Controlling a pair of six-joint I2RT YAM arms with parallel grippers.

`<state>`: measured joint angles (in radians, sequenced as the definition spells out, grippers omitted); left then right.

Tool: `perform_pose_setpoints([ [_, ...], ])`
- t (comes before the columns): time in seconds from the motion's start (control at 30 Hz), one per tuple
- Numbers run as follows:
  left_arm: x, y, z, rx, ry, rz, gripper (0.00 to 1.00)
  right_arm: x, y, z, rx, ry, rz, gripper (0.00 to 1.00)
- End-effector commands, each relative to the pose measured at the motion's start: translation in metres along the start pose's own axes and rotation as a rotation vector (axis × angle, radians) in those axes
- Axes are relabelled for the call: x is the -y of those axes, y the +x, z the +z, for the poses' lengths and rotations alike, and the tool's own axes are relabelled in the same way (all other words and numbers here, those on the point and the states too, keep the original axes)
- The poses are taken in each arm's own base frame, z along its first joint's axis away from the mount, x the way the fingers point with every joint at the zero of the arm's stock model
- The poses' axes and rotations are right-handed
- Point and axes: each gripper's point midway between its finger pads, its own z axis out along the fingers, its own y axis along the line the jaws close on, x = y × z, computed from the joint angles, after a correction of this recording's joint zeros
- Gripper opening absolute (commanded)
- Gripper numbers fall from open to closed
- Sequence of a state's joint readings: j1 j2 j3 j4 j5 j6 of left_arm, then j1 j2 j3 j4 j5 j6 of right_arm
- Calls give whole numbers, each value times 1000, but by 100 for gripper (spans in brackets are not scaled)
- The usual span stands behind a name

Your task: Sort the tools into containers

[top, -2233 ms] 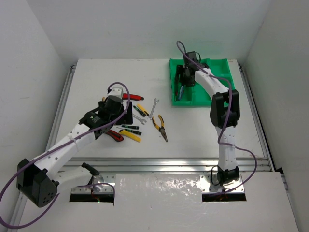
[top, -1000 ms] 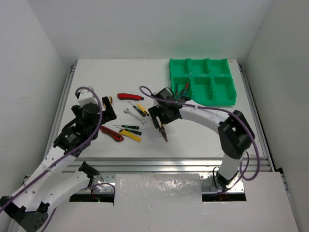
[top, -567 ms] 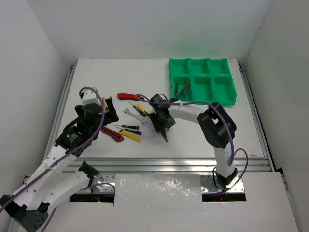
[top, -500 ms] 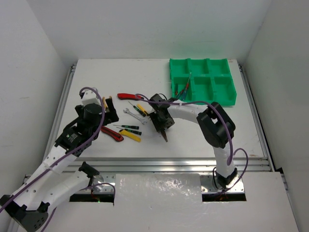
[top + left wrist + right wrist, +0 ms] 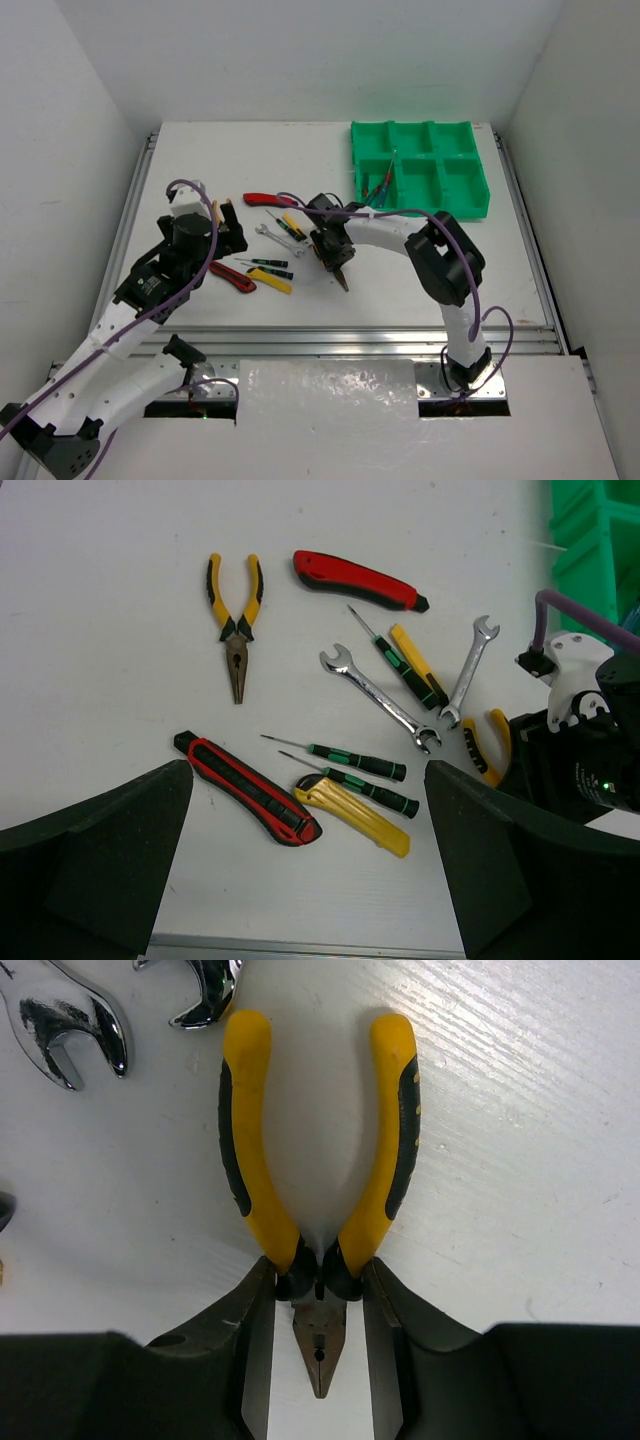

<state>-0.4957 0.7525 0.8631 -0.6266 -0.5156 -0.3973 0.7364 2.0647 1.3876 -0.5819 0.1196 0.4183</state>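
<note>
The yellow-handled steel pliers (image 5: 318, 1200) carry black inlays on their grips. On the white worktop (image 5: 100, 560) lie a plain red plastic utility knife (image 5: 360, 580), a red-and-black striped utility knife (image 5: 248, 788), a yellow plastic utility knife (image 5: 352, 815), thin screwdrivers with green-and-black banded handles (image 5: 355, 762) and shiny silver open-ended wrenches (image 5: 380, 698). The bright green plastic compartment tray (image 5: 420, 168) is one solid colour.

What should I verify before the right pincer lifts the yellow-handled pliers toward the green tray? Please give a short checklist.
1. Pliers centred in the right pincer: ok, its fingers flank the pivot.
2. Firm grip: cannot tell, contact at the pivot is unclear.
3. Wrench heads clear of the fingers: ok, they lie near the handle ends, away from them.
4. Left pincer out of the path: ok, open and empty, above the other tools.
5. Free compartment in the green tray: ok, the near-left one holds screwdrivers, and the others look empty.
</note>
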Motion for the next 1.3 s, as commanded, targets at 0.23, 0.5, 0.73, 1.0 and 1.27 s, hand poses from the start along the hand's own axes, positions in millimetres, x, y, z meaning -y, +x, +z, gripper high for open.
perform_pose_setpoints([
  [0.23,4,-10,-1,39,24,-18,100,1,-15,-30,195,-17,15,0],
  [0.5,4,-10,0,36,21,-16,100,32,-34,-69,301,51,62,0],
  [0.73,4,-8,1,30,19,-12,100,145,-102,-124,455,172,203,0],
  [1.0,5,-7,3,26,17,-9,100,270,-167,-140,539,340,318,0],
  [1.27,7,-3,8,5,17,6,100,333,-170,-94,497,376,400,0],
])
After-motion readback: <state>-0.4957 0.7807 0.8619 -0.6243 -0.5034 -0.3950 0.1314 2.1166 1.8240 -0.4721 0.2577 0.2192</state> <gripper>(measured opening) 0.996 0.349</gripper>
